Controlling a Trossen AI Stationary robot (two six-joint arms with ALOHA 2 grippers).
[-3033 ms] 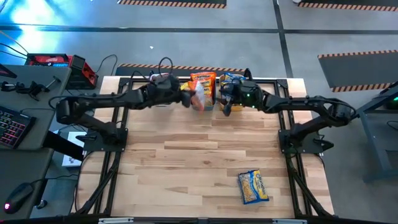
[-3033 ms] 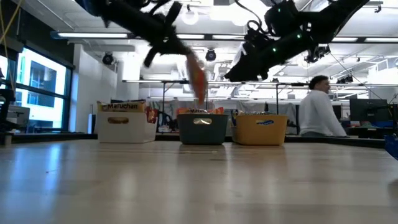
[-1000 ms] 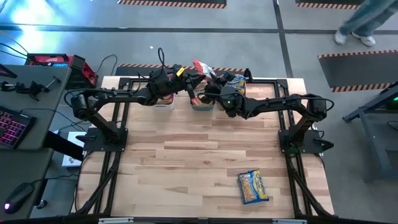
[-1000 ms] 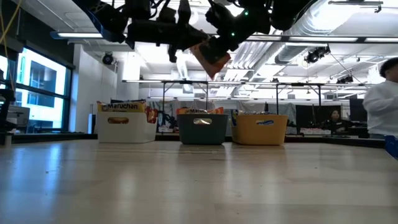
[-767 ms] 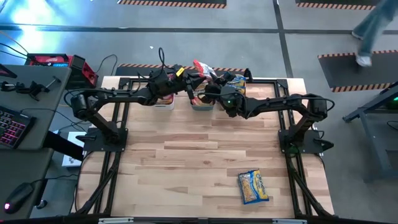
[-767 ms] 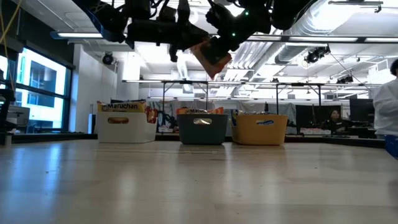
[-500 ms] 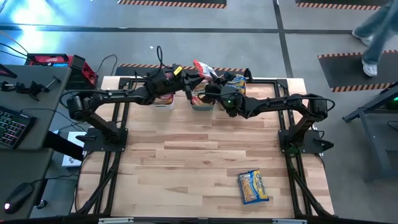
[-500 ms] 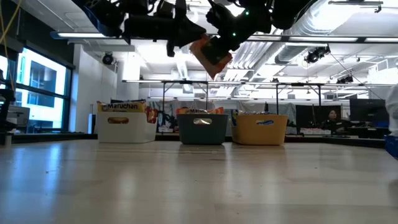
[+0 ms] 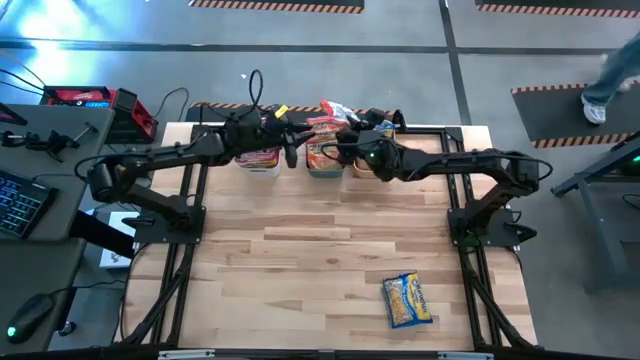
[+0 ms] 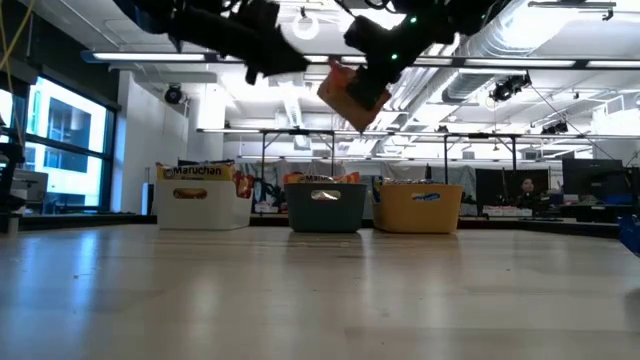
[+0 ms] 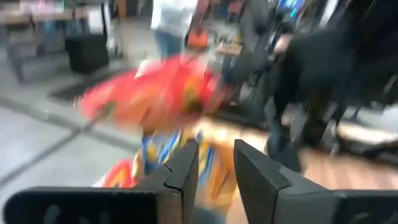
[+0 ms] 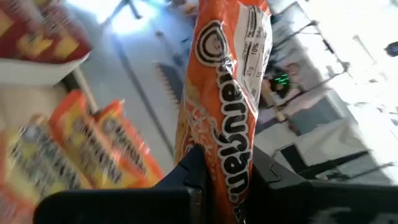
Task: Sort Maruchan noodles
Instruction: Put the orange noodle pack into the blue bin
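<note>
An orange Maruchan noodle packet (image 10: 352, 92) hangs in the air above the bins at the table's far edge, with my right gripper (image 9: 343, 132) shut on it. The right wrist view shows it as a long orange packet (image 12: 227, 81). My left gripper (image 11: 216, 167) is open, just left of the packet, with nothing between its fingers. In the high view it is (image 9: 293, 143). A blue-and-yellow packet (image 9: 407, 300) lies flat on the table at the near right. More packets stand in the bins. My right gripper pinches one short end of the orange packet (image 12: 219, 160) between its two fingers. The fingers come about level from the table's right. The packet sticks out beyond the fingertips, tilted and lifted clear, above the teal bin (image 10: 325, 205).
Three bins stand in a row at the far edge: white (image 10: 200, 197), teal, and orange-yellow (image 10: 418, 207). The wooden table (image 9: 320, 260) is bare between the bins and the packet at the near right. A desk with a keyboard (image 9: 20, 200) stands to the left.
My left gripper has opened and let go of the orange packet, and has risen a little while rolling. My right gripper has closed on the packet and has risen a little. The packet stays clear above the bins.
</note>
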